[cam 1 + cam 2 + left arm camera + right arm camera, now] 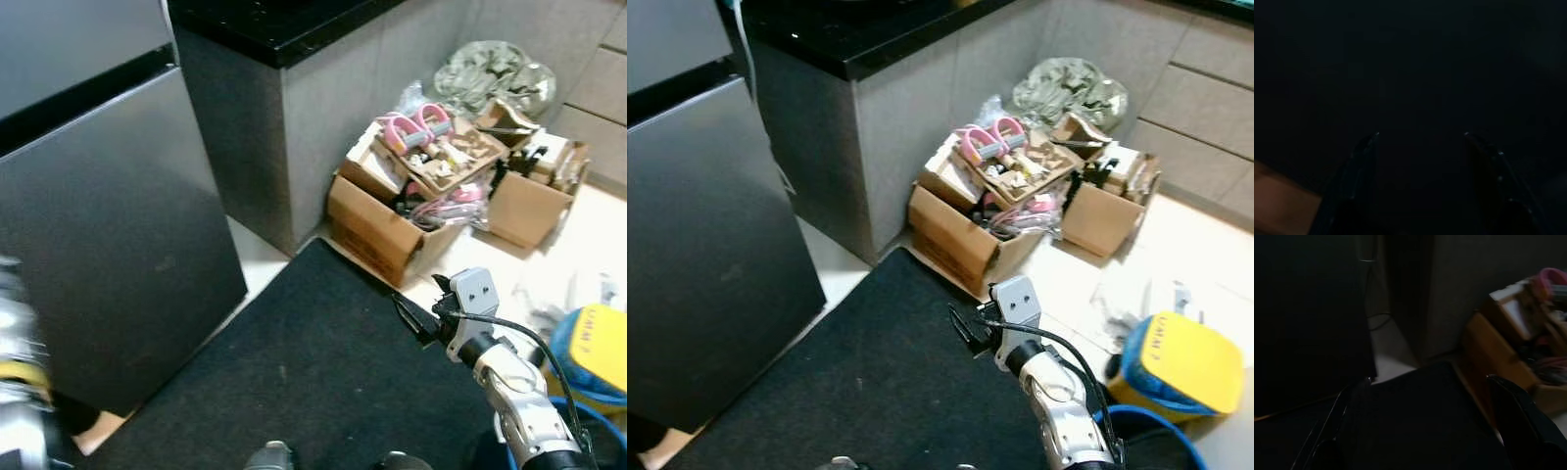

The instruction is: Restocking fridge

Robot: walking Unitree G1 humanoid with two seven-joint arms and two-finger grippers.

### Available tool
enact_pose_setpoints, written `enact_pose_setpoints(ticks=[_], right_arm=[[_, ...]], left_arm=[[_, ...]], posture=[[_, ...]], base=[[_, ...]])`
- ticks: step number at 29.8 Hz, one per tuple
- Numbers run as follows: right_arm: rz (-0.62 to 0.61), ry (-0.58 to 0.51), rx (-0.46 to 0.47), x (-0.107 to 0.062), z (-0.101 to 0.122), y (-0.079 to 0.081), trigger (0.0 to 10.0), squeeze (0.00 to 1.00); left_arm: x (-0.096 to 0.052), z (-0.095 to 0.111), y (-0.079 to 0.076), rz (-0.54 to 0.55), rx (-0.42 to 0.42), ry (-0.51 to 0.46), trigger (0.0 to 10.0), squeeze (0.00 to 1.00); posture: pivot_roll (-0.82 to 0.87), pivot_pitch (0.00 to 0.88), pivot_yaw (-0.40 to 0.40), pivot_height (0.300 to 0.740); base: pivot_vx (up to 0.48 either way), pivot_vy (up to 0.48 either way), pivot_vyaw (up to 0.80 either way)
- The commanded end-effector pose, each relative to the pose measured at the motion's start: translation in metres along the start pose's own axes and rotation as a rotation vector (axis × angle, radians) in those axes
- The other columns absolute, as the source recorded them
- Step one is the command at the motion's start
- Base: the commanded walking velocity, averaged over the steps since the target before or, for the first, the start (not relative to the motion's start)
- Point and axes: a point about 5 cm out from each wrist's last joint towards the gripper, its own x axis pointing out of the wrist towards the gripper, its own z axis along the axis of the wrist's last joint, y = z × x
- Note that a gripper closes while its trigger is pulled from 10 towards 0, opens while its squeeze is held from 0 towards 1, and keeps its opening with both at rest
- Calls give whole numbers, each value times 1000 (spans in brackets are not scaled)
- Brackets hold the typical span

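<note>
fridge (108, 215) shut, front-left | right gripper (416, 318) spread, empty over black mat (313, 372) | left gripper (1420, 161) looks parted, too dark | risk: tripping on cardboard boxes (392, 220) nearby

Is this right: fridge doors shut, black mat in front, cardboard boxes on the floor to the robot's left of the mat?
One thing is wrong: the cardboard boxes sit on the robot's right of the black mat, beside the grey counter, not on its left. The left eye view shows this. The fridge doors are shut and the mat lies in front of it.
</note>
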Motion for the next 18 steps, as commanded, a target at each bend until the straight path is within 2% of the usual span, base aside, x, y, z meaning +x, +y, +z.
enact_pose_setpoints(ticks=[1, 3, 4, 5, 7, 10, 11, 12, 13, 14, 15, 18], right_arm=[[-25, 60, 5, -7, -16, -4, 10000, 0], [-50, 111, 12, -11, -31, -5, 10000, 0], [-64, 134, 14, -14, -38, -5, 10000, 0], [-64, 134, 14, -14, -38, -5, 10000, 0], [-181, 269, 13, -27, -68, -15, 10000, 0], [-348, 436, 48, -50, -104, -26, 10000, 0], [-348, 436, 48, -50, -104, -26, 10000, 0], [-398, 499, 72, -62, -118, -27, 10000, 0], [-398, 499, 72, -62, -118, -27, 10000, 0], [-434, 558, 86, -72, -130, -27, 10000, 0], [-434, 558, 86, -72, -130, -27, 10000, 0], [-464, 685, 128, -98, -159, -13, 10000, 0]], left_arm=[[-13, -29, -22, -131, 64, 77, 10000, 0], [-37, -63, -52, -274, 111, 158, 10000, 0], [-47, -76, -62, -324, 128, 189, 10000, 0], [-47, -76, -62, -324, 128, 189, 10000, 0], [-78, -113, -79, -490, 158, 316, 10000, 0], [-109, -142, -93, -671, 208, 417, 10000, 0], [-109, -142, -93, -671, 208, 417, 10000, 0], [-116, -148, -95, -706, 213, 439, 10000, 0], [-116, -148, -95, -706, 213, 439, 10000, 0], [-121, -152, -95, -727, 225, 455, 10000, 0], [-121, -152, -95, -727, 225, 455, 10000, 0], [-125, -156, -95, -761, 278, 459, 10000, 0]], posture=[[-81, 119, -35, 740], [-87, 121, -41, 740], [-87, 121, -41, 740], [-87, 121, -41, 740], [-92, 125, -50, 740], [-88, 126, -51, 740], [-88, 126, -51, 740], [-87, 126, -51, 740], [-87, 126, -51, 740], [-85, 127, -47, 740], [-85, 127, -47, 740], [-93, 126, -32, 740]], base=[[0, 0, 0], [0, 0, 0], [0, 0, 0], [0, 0, 0], [0, 0, 0], [0, 0, 0], [0, 0, 0], [0, 0, 0], [0, 0, 0], [0, 0, 0], [0, 0, 0], [0, 0, 0]])
